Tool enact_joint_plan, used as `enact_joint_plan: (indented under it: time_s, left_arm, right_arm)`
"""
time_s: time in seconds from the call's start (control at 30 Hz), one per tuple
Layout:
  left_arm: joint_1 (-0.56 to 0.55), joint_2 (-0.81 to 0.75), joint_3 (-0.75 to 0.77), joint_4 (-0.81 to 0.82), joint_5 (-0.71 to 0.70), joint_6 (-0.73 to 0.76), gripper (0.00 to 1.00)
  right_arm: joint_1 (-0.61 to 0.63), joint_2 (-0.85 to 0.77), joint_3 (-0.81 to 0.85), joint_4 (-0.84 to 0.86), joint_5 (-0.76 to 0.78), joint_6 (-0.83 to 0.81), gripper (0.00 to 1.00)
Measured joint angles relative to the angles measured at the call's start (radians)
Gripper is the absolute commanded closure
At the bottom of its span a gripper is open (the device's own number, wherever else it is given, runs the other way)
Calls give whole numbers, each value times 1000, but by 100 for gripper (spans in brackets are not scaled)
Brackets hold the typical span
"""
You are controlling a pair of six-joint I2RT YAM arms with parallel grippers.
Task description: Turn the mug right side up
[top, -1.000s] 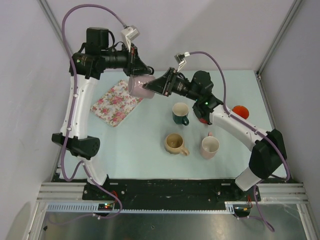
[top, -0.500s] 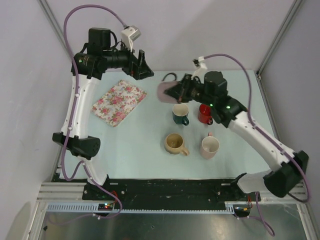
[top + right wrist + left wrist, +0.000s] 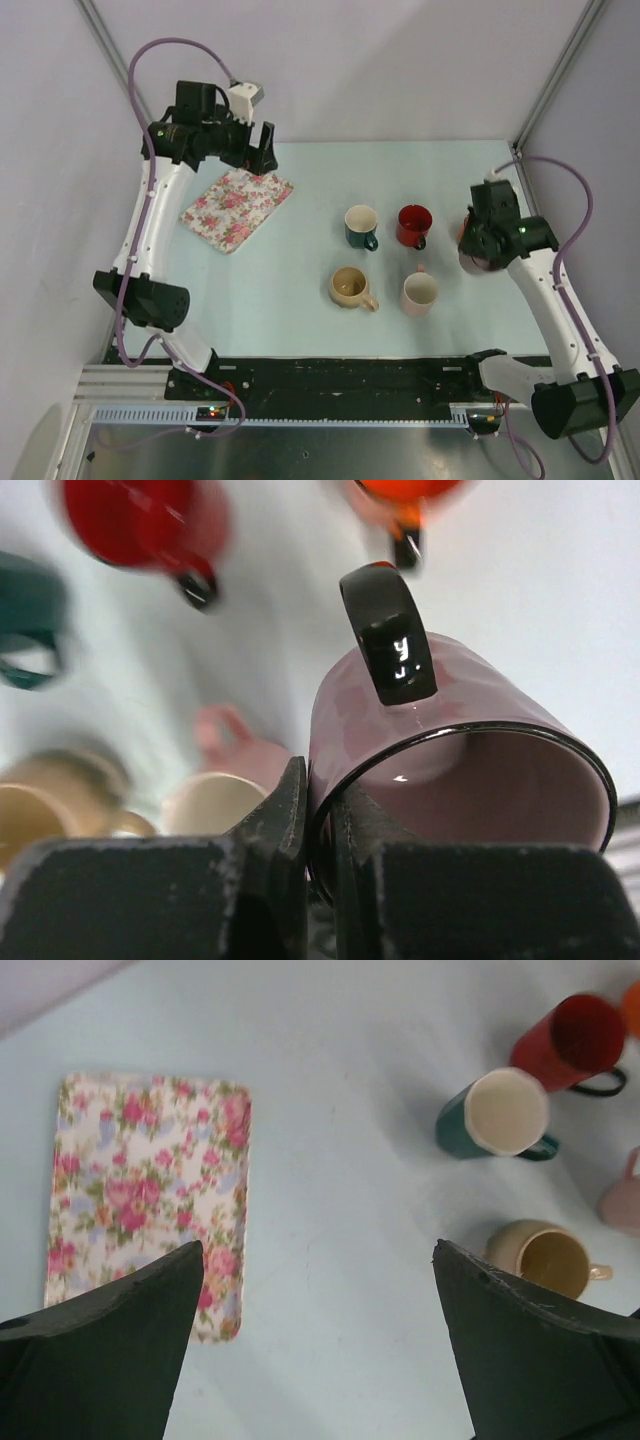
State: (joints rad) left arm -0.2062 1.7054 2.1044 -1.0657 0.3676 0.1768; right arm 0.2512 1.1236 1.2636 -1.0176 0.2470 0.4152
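Note:
The mug (image 3: 450, 730) is mauve with a black handle and a dark rim. It hangs in the air with its mouth turned toward the right wrist camera. My right gripper (image 3: 318, 790) is shut on its rim, one finger outside the wall and one inside. From above, the right gripper (image 3: 482, 248) is over the table's right side, and only a sliver of the mug (image 3: 480, 263) shows under the wrist. My left gripper (image 3: 318, 1252) is open with nothing between its fingers. It hovers at the back left, where the left gripper (image 3: 262, 150) stands above the far edge of the floral tray.
A floral tray (image 3: 236, 205) lies at the back left. Several upright mugs stand mid-table: green (image 3: 360, 226), red (image 3: 413, 224), tan (image 3: 350, 286) and pale pink (image 3: 420, 292). An orange object (image 3: 465, 230) peeks out beside the right wrist.
The left gripper opened, let go of the mug and drew back left over the tray. The right gripper closed on the rim and carried the mug from back centre to the right side.

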Motion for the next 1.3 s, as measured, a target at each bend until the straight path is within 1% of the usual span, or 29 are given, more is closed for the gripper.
enact_joint_plan:
  time_s: [0.13,0.2,0.27,0.4,0.63,0.7,0.77,0.93,1.03,1.07,1.1,1.13,1.17,1.3]
  left_arm:
    - [18,-37,-172,55,-47,-1,0]
    - [22,-59,-261,80,-64,-1,0]
    - [23,-74,-316,97,-76,-1,0]
    - [27,-110,-377,129,-86,-1,0]
    - [50,-176,-418,183,-95,-1,0]
    - [55,-188,-429,194,-97,-1,0]
    - [59,-194,-444,206,-101,-1,0]
    - [66,-196,-477,220,-102,-1,0]
    - [72,-197,-488,222,-102,-1,0]
    - [74,-197,-489,224,-103,-1,0]
    - [76,-199,-489,225,-103,-1,1]
    - [76,-201,-489,227,-103,-1,0]
    - [76,-206,-489,228,-103,-2,0]
    - [79,-255,-527,248,-103,-2,0]
  right_arm:
    - [-102,-44,-197,-56,-42,2,100]
    - [-139,-53,-267,-60,-73,3,100]
    - [-159,-53,-319,-54,-96,7,100]
    - [-177,-34,-394,-10,-125,21,100]
    - [-198,61,-477,103,-145,30,100]
    - [-201,83,-482,124,-151,32,92]
    - [-201,88,-482,138,-150,32,78]
    - [-203,76,-482,163,-162,37,51]
    - [-204,53,-482,166,-172,35,30]
    - [-204,47,-480,163,-177,30,18]
    - [-204,42,-477,158,-182,28,9]
    - [-204,35,-470,151,-186,25,5]
    - [-204,28,-460,143,-187,23,3]
    - [-205,-67,-381,138,-206,-18,1]
